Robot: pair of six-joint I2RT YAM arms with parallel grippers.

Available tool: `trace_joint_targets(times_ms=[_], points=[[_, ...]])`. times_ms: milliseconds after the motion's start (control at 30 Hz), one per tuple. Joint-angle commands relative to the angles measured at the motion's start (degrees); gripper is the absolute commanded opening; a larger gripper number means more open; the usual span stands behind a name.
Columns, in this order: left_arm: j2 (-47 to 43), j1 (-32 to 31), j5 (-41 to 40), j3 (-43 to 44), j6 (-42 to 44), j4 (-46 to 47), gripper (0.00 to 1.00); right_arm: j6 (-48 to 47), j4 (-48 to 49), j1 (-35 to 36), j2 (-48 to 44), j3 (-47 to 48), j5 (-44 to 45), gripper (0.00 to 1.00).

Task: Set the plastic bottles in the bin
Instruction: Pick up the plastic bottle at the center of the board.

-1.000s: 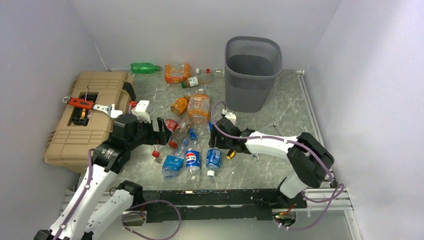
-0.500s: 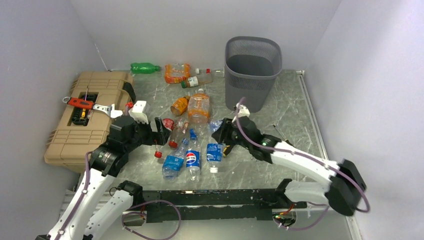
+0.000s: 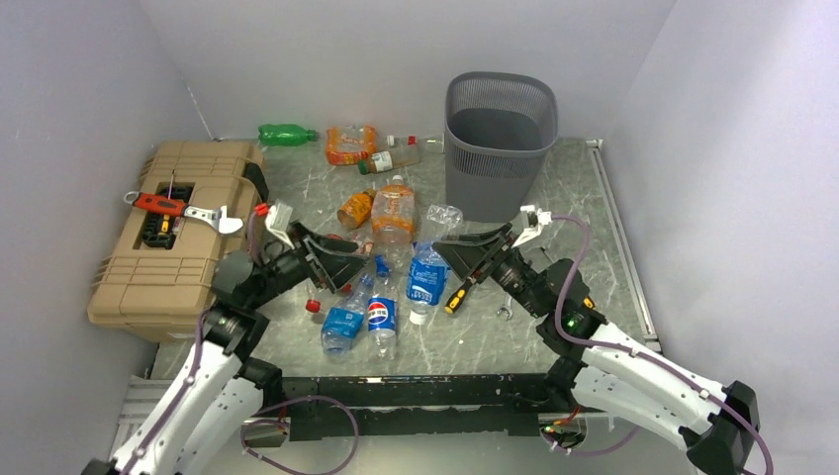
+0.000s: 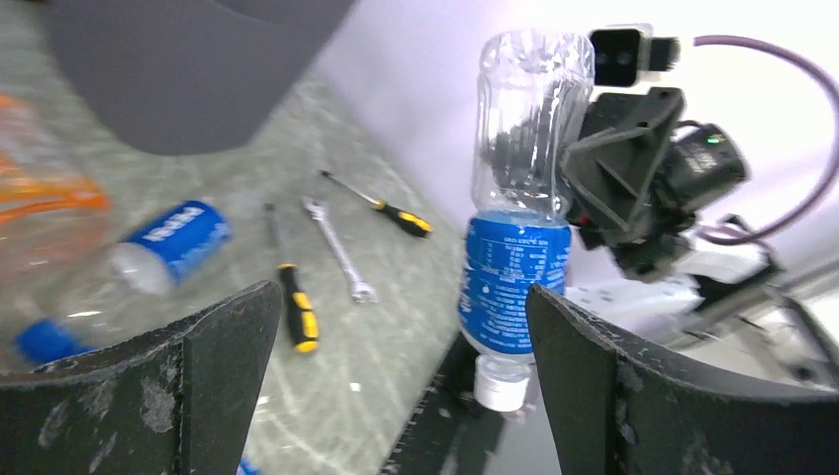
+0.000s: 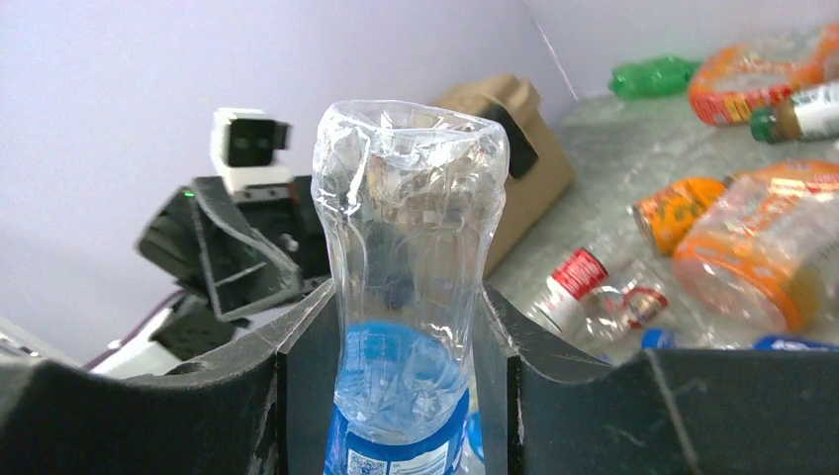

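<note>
My right gripper (image 3: 463,255) is shut on a clear bottle with a blue label (image 3: 426,275) and holds it above the table, cap down. The bottle stands between the fingers in the right wrist view (image 5: 406,247) and also shows in the left wrist view (image 4: 514,287). My left gripper (image 3: 341,259) is open and empty, raised over the bottle pile, its jaws wide apart in the left wrist view (image 4: 401,386). Other bottles lie on the table: blue-labelled ones (image 3: 381,315), a red-labelled one (image 3: 341,247), orange ones (image 3: 393,213) and a green one (image 3: 287,133). The dark grey mesh bin (image 3: 498,139) stands at the back.
A tan toolbox (image 3: 178,237) with tools on its lid sits at the left. A black-and-yellow screwdriver (image 3: 455,297) and a wrench (image 3: 505,315) lie under the right arm. Pale walls close in on three sides.
My right gripper has lifted the blue-labelled bottle off the table and the arm has swung back and up. My left gripper has risen and tilted towards the right.
</note>
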Motion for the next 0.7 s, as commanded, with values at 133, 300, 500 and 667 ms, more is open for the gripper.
trace_joint_targets(times_ms=[133,300,500,667], points=[[8.8,-0.2,16.8,0.6,-14.5,31.0,0.99,4.6,22.4,-0.2,1.1,-2.1,4.1,0.00],[8.6,-0.1,18.4,7.8,-3.7,20.5,1.00,4.4,29.2,0.1,4.6,-0.6,4.8,0.00],[11.5,-0.2,21.5,6.7,-9.5,30.9,0.99,5.3,39.3,0.3,8.4,-1.7,5.6,0.00],[15.7,-0.2,20.8,4.9,-17.3,44.4,0.99,6.9,44.0,0.4,11.4,-1.7,6.7,0.00]])
